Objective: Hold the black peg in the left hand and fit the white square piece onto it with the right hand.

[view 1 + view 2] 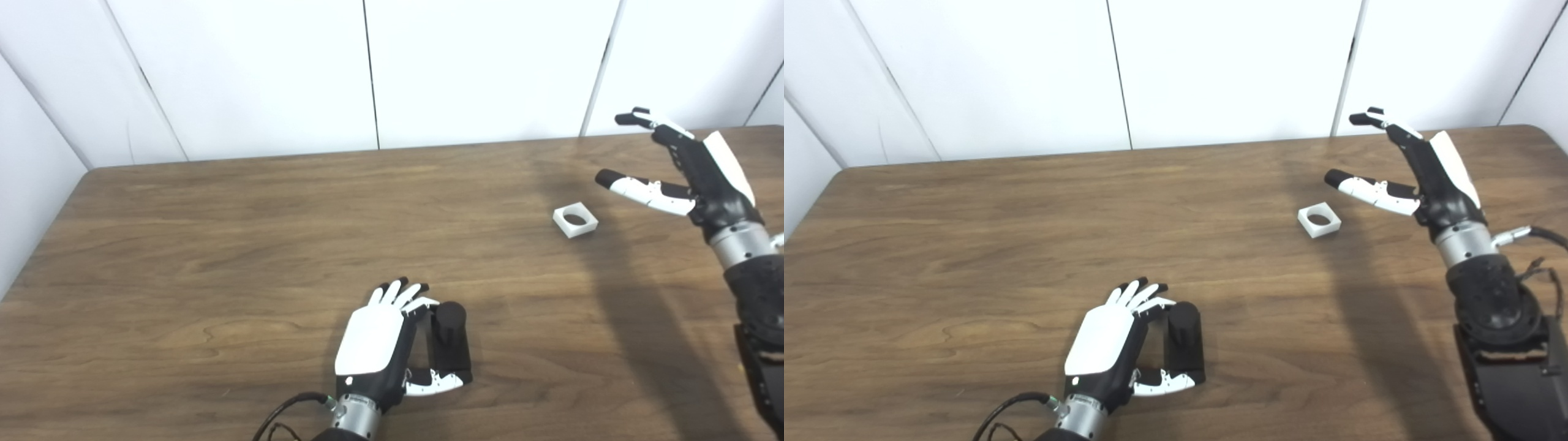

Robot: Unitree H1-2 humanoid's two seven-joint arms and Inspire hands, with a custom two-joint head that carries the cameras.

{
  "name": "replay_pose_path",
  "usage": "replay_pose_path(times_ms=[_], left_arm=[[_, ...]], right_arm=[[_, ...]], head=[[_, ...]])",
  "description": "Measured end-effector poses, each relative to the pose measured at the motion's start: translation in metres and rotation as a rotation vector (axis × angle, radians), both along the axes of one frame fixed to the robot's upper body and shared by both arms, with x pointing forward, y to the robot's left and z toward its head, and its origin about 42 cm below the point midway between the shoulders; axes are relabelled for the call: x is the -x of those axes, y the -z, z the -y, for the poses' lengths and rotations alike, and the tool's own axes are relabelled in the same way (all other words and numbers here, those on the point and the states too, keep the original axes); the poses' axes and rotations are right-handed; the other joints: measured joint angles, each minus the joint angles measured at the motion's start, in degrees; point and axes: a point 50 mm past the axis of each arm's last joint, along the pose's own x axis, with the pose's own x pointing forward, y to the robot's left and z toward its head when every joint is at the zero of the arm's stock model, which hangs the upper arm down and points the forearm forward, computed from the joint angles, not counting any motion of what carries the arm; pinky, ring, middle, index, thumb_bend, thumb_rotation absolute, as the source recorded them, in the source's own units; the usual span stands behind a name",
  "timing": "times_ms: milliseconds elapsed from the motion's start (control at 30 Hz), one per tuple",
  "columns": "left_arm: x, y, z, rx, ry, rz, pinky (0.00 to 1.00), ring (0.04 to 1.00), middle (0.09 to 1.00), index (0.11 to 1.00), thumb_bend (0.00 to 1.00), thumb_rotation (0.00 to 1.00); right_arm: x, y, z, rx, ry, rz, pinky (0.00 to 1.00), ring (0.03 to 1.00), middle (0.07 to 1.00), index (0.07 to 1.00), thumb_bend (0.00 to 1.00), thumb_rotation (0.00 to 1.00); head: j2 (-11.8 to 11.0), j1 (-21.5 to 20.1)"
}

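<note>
The black peg (450,337) stands upright on the wooden table (245,245) near the front edge. My left hand (373,343) rests beside it on its left, fingers spread and apart. The thumb reaches across in front of the peg's base, so the base is held between index finger and thumb. The white square piece (575,220), with a round hole, lies flat on the table at the right. My right hand (686,171) is open and empty, raised above the table just right of the piece, its thumb pointing toward it. The same shows in the right eye view: peg (1184,337), piece (1319,220).
White wall panels (367,73) stand right behind the table's far edge. The table's left corner is rounded. The right arm's dark forearm (1494,306) rises from the table's right front and casts a long shadow beside the piece.
</note>
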Motion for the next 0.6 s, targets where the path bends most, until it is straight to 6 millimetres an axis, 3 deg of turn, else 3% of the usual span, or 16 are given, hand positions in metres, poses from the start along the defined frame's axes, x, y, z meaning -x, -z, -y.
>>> replay_pose_path(times_ms=[167, 367, 600], left_arm=[[0.0, 0.0, 0.0, 0.004, -0.003, -0.001, 0.99, 0.98, 0.907, 0.669, 0.74, 0.32], [0.0, 0.0, 0.0, 0.024, -0.006, -0.01, 0.98, 0.973, 0.901, 0.652, 0.75, 0.28], [-0.001, 0.0, -0.001, 0.031, -0.009, -0.015, 1.0, 0.982, 0.909, 0.661, 0.75, 0.28]], right_arm=[[-0.019, -0.013, 0.008, 0.164, -0.005, -0.038, 0.96, 1.0, 0.952, 0.786, 0.91, 0.39], [-0.045, -0.042, -0.014, 0.311, -0.089, -0.094, 0.97, 1.0, 0.974, 0.717, 0.96, 0.28], [-0.063, -0.042, -0.021, 0.425, -0.129, -0.215, 1.0, 1.0, 0.962, 0.684, 0.97, 0.21]], head=[[0.0, 0.0], [-0.3, -2.1], [-0.4, -2.2]])
